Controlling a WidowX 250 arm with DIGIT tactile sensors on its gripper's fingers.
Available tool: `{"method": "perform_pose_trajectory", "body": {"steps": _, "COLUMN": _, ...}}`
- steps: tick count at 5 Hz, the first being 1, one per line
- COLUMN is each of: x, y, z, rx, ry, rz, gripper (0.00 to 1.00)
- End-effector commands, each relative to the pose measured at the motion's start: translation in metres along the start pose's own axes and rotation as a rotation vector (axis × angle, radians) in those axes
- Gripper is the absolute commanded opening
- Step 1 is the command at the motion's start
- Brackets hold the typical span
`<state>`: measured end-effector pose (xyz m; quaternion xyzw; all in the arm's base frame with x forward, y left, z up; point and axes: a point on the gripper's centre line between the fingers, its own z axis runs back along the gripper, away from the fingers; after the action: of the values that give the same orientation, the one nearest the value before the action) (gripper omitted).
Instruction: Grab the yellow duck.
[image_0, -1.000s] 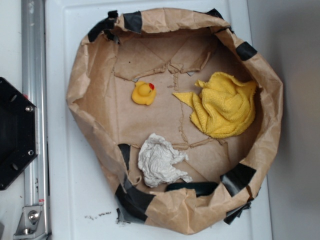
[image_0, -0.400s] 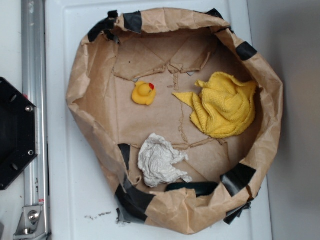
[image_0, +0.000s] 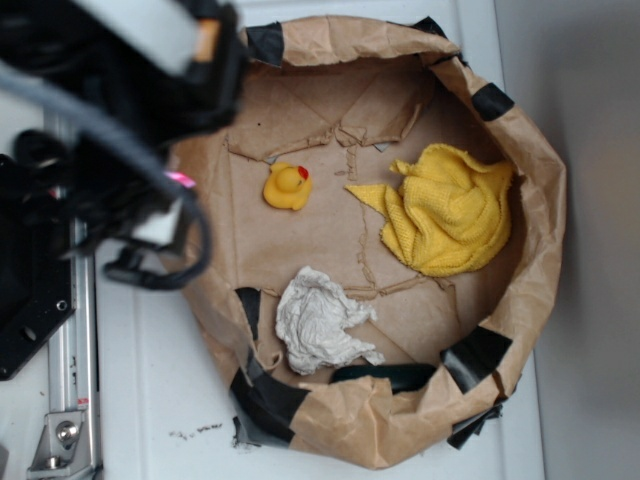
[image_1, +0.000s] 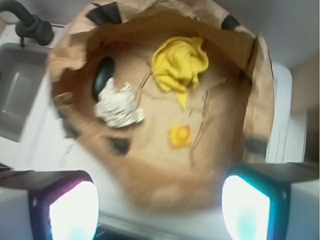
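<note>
Yellow duck (image_0: 287, 187): was seen resting on the brown paper floor of the paper-lined basin (image_0: 540, 240), in its upper-left part in the exterior view, the red-orange beak turned toward the upper right.
Neighbours: the yellow cloth (image_0: 447, 211) lay to the duck's right and the white paper wad (image_0: 322, 320) below it — both were apart from the duck, nothing touching it.
Gripper (image_1: 160, 200): was held well above the basin, its two fingers (image_1: 70, 207) spread wide at the bottom corners of the wrist view; nothing was held between them.
Arm: was seen blurred over the left rim in the exterior view, not yet over the duck.
Handling, judged: the duck was taken to be light, hollow and somewhat squashy, with a glossy skin that could slip out from a pinch placed too high.
Hold, judged: the rounded body was reckoned the best place — low across its widest part, clear of the head and beak.
Risk, judged: a light toy on loose paper could be nudged aside by one finger arriving first.
Surface (image_0: 150, 380): white, bare around the basin apart from small dark specks.
</note>
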<state>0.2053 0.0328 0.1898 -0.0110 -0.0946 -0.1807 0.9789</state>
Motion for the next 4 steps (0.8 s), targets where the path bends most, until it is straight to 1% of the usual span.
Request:
{"method": "perform_pose_trajectory", "body": {"steps": 1, "x": 0.028, "y": -0.001, "z": -0.041, "rx": 0.094, "ry": 0.099, "rz": -0.257, "gripper": 1.0}}
{"method": "perform_pose_trajectory", "body": {"steps": 2, "x": 0.025, "y": 0.004, "z": -0.057, "rx": 0.114, "ry": 0.18, "rz": -0.278, "gripper": 1.0}}
{"method": "perform_pose_trajectory", "body": {"steps": 3, "x": 0.029, "y": 0.015, "z": -0.067, "rx": 0.135, "ry": 0.225, "rz": -0.279, "gripper": 1.0}}
{"method": "perform_pose_trajectory", "body": {"steps": 4, "x": 0.032, "y": 0.027, "z": -0.08, "rx": 0.087, "ry": 0.239, "rz": -0.337, "gripper": 1.0}}
